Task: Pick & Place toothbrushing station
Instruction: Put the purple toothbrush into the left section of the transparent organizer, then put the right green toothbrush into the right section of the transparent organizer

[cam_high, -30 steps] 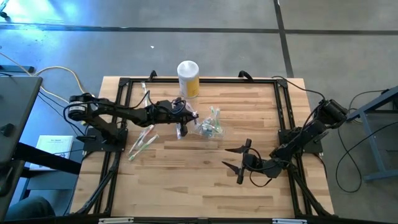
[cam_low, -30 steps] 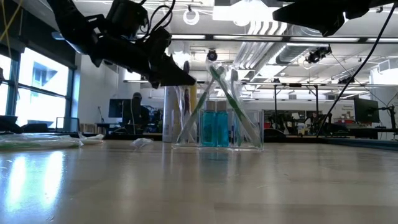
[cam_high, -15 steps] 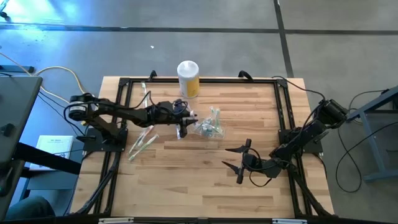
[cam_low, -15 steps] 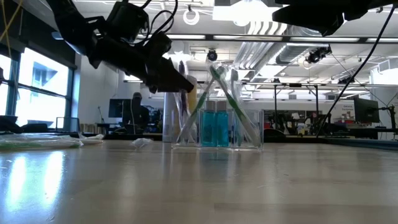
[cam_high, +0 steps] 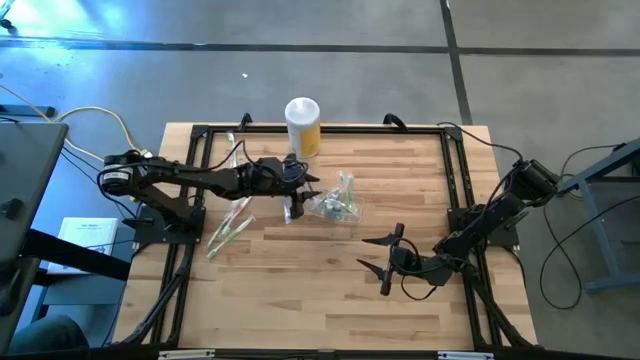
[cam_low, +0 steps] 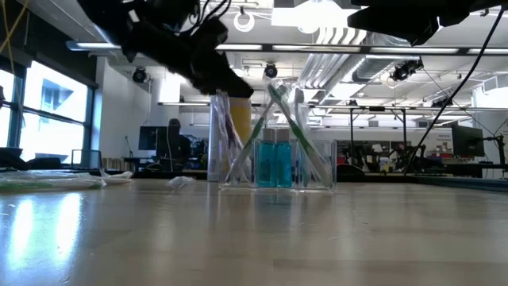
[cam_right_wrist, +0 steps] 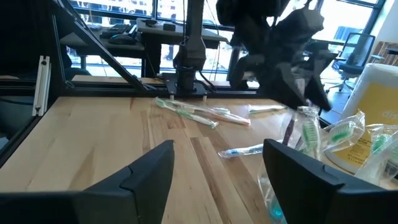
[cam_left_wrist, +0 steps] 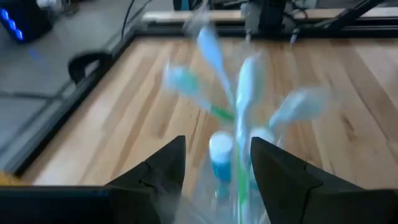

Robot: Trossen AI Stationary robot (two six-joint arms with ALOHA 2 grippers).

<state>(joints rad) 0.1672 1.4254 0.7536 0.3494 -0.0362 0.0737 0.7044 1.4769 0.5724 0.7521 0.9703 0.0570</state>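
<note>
The wooden desk filled the high view, framed by black rails. From above, the left arm reached from the left edge toward the middle, its left gripper hanging just left of the clear holder, which stood a little far of centre. The right arm lay folded at the right edge with the right gripper high over the near-right boards, well apart from the holder.

The yellow canister with its white top stood at the far edge, behind the holder.

The low view showed the holder's contents upright: green toothbrushes leaning crossed against each other, with blue-filled tubes standing between them. There the left gripper hung above and just left of the holder's top, a wrapped brush standing below it.

The left wrist view showed what the others did not: the left jaws stood apart, with the holder and its brushes in the gap beyond, nothing clamped. The right wrist view showed the right jaws wide apart and empty, and loose wrapped toothbrushes lying on the left side of the desk; these also appeared from above.
</note>
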